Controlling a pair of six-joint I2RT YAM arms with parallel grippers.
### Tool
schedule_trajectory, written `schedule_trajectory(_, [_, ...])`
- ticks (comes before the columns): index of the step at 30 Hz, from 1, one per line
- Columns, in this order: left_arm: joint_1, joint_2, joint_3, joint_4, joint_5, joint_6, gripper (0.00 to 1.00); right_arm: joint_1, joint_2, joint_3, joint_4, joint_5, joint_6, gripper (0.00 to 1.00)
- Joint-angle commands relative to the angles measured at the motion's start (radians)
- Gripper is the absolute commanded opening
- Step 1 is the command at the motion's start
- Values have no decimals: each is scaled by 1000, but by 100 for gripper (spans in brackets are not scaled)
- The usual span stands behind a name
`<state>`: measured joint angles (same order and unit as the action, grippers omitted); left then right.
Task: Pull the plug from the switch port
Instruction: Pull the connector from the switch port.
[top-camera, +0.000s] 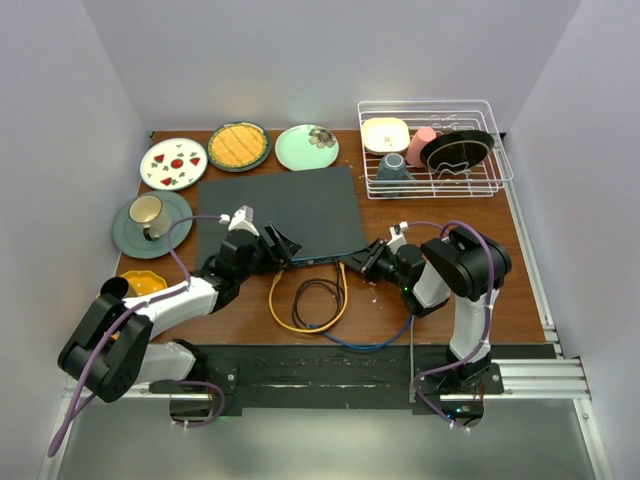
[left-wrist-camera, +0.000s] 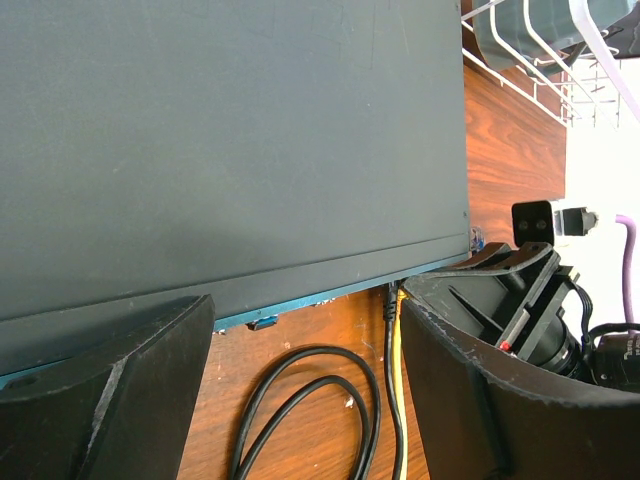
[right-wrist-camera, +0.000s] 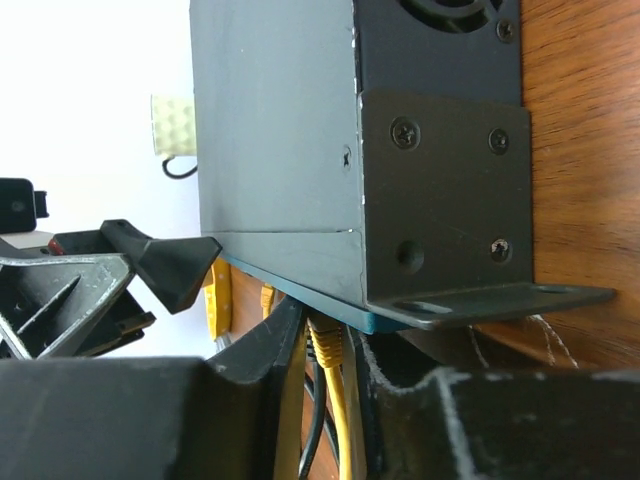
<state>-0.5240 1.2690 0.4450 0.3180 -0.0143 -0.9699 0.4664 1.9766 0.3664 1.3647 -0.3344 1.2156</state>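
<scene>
The right gripper (right-wrist-camera: 330, 335) is sitting low at the switch's blue front edge. Its jaws are standing only narrowly apart, with the yellow plug (right-wrist-camera: 327, 347) lying between them. The plug is sitting in a port close to the switch's corner, and its yellow cable (right-wrist-camera: 347, 420) is trailing back between the fingers (right-wrist-camera: 265, 350). One fingertip is lying very close to the plug, but whether both are pressing on it is not showing, so a grip cannot be told.

Directly ahead of the fingertips the switch (right-wrist-camera: 275, 150) is lying flat on the table (top-camera: 520, 300), its side bracket (right-wrist-camera: 445, 200) facing this wrist camera. A little further along the edge, a second yellow connector (right-wrist-camera: 215, 290) is showing. Just past it the left gripper (left-wrist-camera: 305, 320) is facing the right one. Its jaws are standing wide open and holding nothing. They are flanking a stretch of the front edge, with the switch's top spreading out ahead of them. A black cable (left-wrist-camera: 388, 360) is running back from the edge just inside one of its fingers, beside the yellow one, and lying looped on the table between the two grippers.

Beyond the switch, well away from both grippers, a fruit plate (top-camera: 173, 163), a yellow plate (top-camera: 239, 146) and a green plate (top-camera: 306, 147) are lining the far edge. Far off the left gripper's outer side a cup (top-camera: 148, 210) is resting on a saucer (top-camera: 125, 238). Far beyond the right gripper a rack (top-camera: 506, 160) is holding dishes.
</scene>
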Motion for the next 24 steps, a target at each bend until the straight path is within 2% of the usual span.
schedule_trajectory(1, [5,9,-31,-82,-13,-3,81,-11,2,11,194,77,-18,16])
schedule_trajectory(12, [5,12,-32,-76,-9,-9,81,-11,18,-33,241,66,-24,1])
schedule_trajectory(24, [4,16,-34,-65,-4,-19,80,-9,14,-101,275,41,-45,0])
